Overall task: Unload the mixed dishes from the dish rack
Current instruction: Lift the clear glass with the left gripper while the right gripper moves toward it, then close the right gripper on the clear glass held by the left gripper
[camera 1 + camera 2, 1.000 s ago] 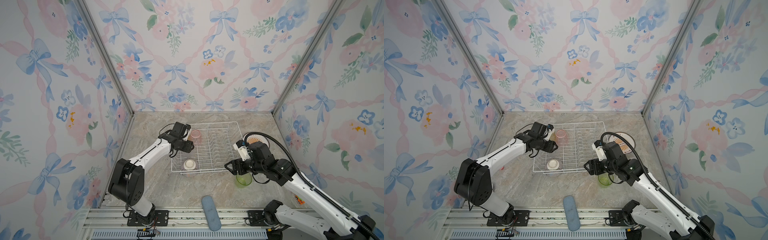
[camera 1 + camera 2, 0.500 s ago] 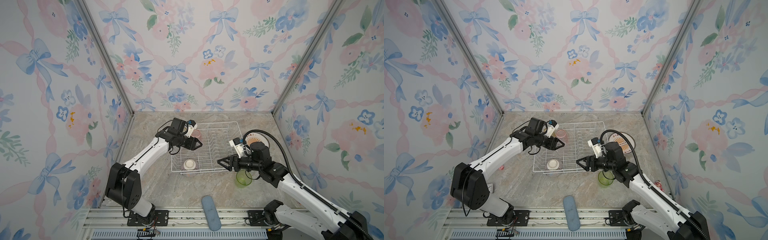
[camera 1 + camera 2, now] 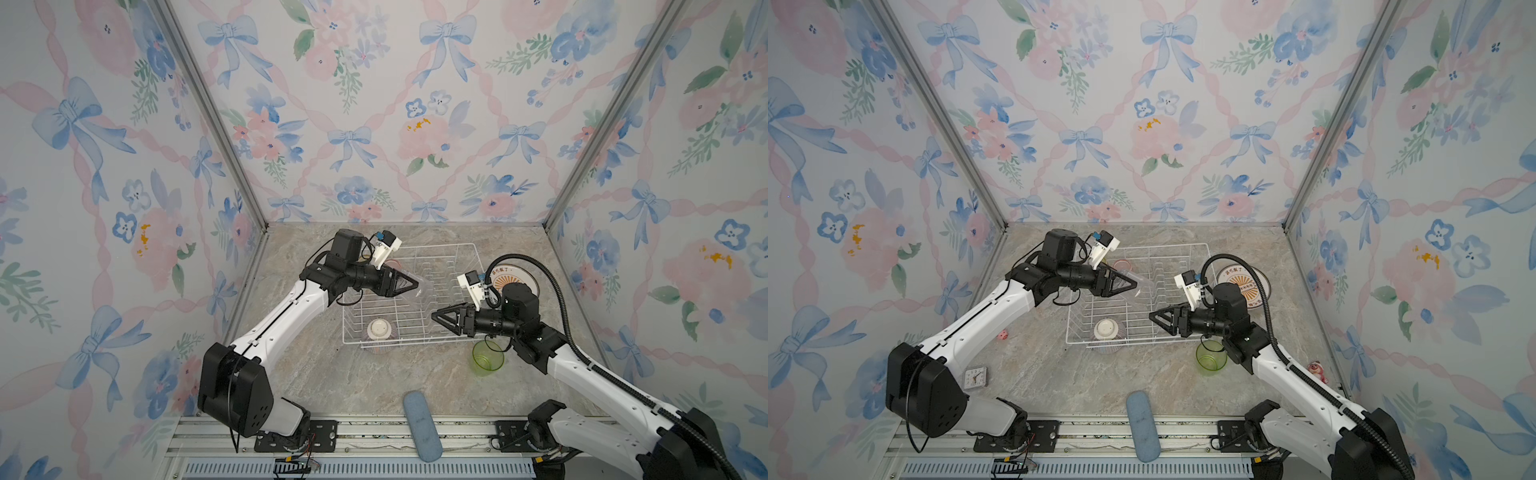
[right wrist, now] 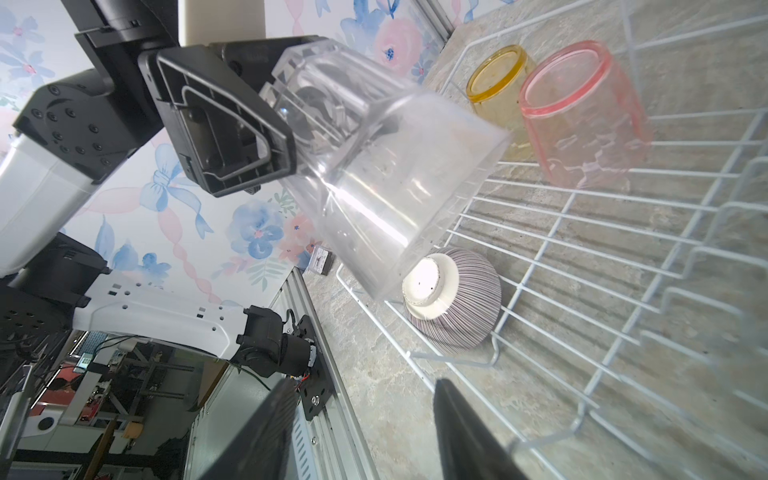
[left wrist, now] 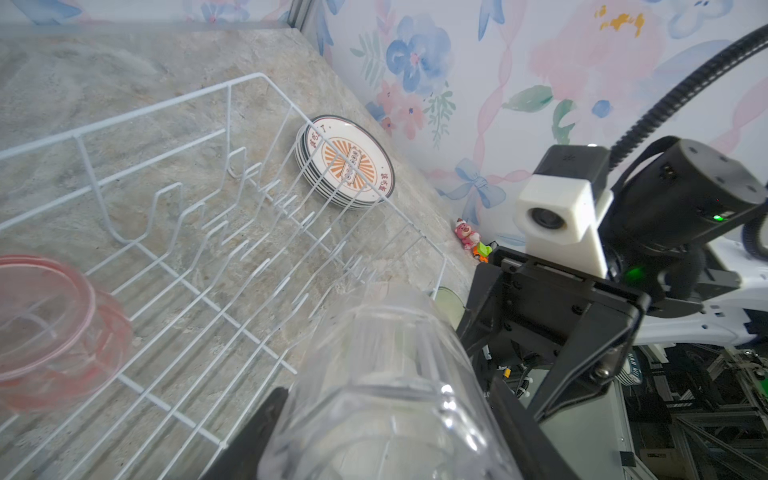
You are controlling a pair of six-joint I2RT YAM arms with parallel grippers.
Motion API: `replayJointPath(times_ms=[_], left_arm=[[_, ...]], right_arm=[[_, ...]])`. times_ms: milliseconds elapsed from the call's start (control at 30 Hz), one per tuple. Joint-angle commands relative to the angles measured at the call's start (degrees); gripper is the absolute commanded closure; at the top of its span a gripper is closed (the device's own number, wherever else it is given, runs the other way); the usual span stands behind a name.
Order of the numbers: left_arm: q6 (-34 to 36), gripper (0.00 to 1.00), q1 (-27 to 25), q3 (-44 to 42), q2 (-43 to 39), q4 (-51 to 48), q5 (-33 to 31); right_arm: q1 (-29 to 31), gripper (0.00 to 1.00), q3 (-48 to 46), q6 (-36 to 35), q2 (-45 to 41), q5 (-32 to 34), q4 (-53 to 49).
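The white wire dish rack (image 3: 436, 246) (image 3: 1163, 245) sits mid-table. My left gripper (image 3: 415, 284) (image 5: 386, 436) is shut on a clear tumbler (image 3: 1142, 286) (image 4: 395, 187), held tilted above the rack. My right gripper (image 3: 434, 316) (image 4: 361, 432) is open and empty over the rack's right front part, pointing at the clear tumbler, a short gap away. A pink tumbler (image 4: 582, 108) and a yellow tumbler (image 4: 494, 83) stand upside down in the rack's far left corner. The striped bowl (image 3: 379, 330) lies upside down at the front edge.
A green tumbler (image 3: 487, 358) stands on the table in front of the rack's right front corner, under my right arm. Stacked plates (image 3: 513, 276) lie beyond it. A blue-grey pad (image 3: 422, 424) lies at the front edge, a small clock (image 3: 974, 377) front left, a pink toy (image 3: 1316, 370) by the right wall.
My left gripper lifted the clear tumbler from the rack's far left corner and swung it rightward. My right gripper left the green tumbler, moved left over the rack, and its jaws narrowed.
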Motion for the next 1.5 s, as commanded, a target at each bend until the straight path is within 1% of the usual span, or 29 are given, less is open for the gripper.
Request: replayJointPath(times_ms=[0,100,233,400,533,667,1167,1233,1467], left_arm=[[-2.9,0.49,0.4,-1.5,-2.0,6.0,7.0],[-4.6,0.48,0.3,-2.6,-2.3,8.8,9.2],[-6.7,0.49,0.3,-4.0,-2.6,12.3,11.3],[-9.7,0.49,0.3,-5.9,-2.7,17.1,13.1],[-13.5,0.49,0.1,-7.9,-2.8,23.4,14.9],[-18.1,0.49,0.0,-10.2,-2.4,30.9,16.2],[-18.1,0.47,-1.3,-10.6,-1.5,32.0,15.9],[-18.1,0.48,-1.3,-10.8,-1.5,32.1,16.0],[-18.0,0.48,-1.3,-11.0,-1.8,32.2,16.1]], right_arm=[[-0.5,0.44,-1.0,2.5,-0.6,-1.8,6.1],[-0.6,0.44,-1.5,3.8,-1.0,-2.5,10.5],[-0.5,0.44,-0.7,3.9,-1.0,-2.7,12.0],[-0.5,0.45,-0.4,6.2,-0.4,-3.6,16.8],[-0.5,0.46,0.2,6.9,0.8,-3.6,19.0],[-0.1,0.48,0.4,9.8,2.6,-3.5,24.6],[2.7,0.64,3.0,13.2,7.5,-3.5,31.9],[3.1,0.67,3.3,13.3,7.8,-5.4,32.4],[3.4,0.82,3.7,13.4,8.1,-5.2,32.1]])
